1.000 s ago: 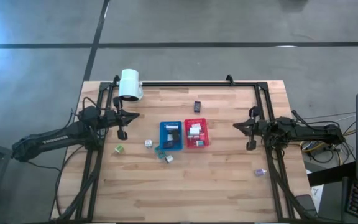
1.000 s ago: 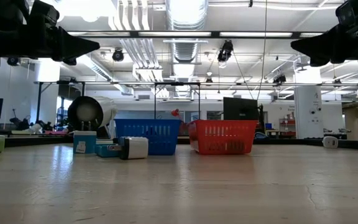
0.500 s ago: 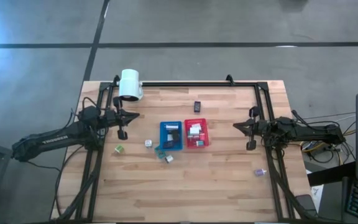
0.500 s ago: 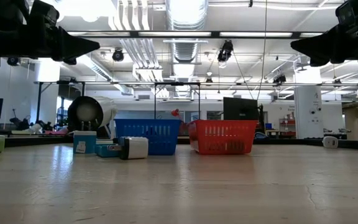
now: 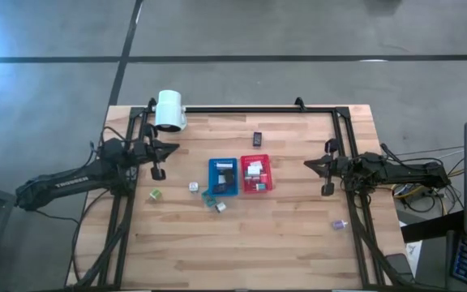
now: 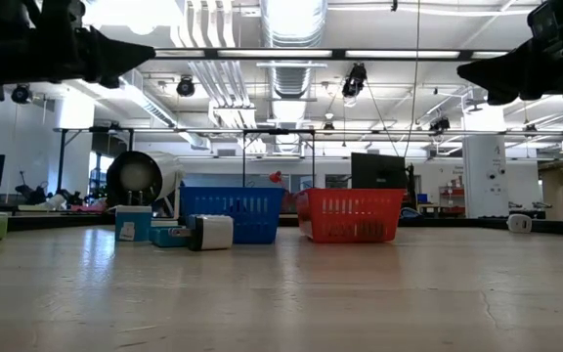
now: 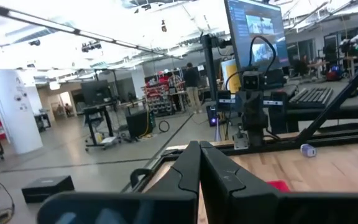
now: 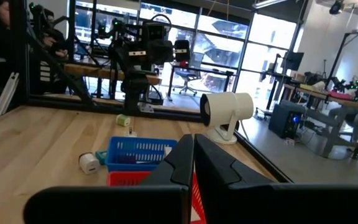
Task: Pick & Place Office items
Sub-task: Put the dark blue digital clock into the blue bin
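We see the left tool (image 5: 159, 173) with its fingers pressed together, holding nothing and raised above the table (image 5: 298, 243). The right tool (image 5: 327, 190) is likewise closed and empty, also clear of the wood. Both arms wait at opposite sides of the table, with the trays between them.

White lettering runs along the left arm, too small for us to read surely.

Ahead of the left tool, toward the table's middle, sits the blue tray (image 5: 223, 177) with a few small items inside, one dark and one pale. Touching its far side is the red tray (image 5: 256, 174), holding white and pale pieces; we cannot tell them apart further.

Loose office items lie around: a green block (image 5: 156, 195) just beside the left tool, a white block (image 5: 193, 186) and a teal piece (image 5: 210, 199) near the blue tray, a grey-white block (image 5: 220, 207) beside those, a black item (image 5: 258, 139) beyond the red tray, and a pale purple item (image 5: 339, 224) near the right tool.
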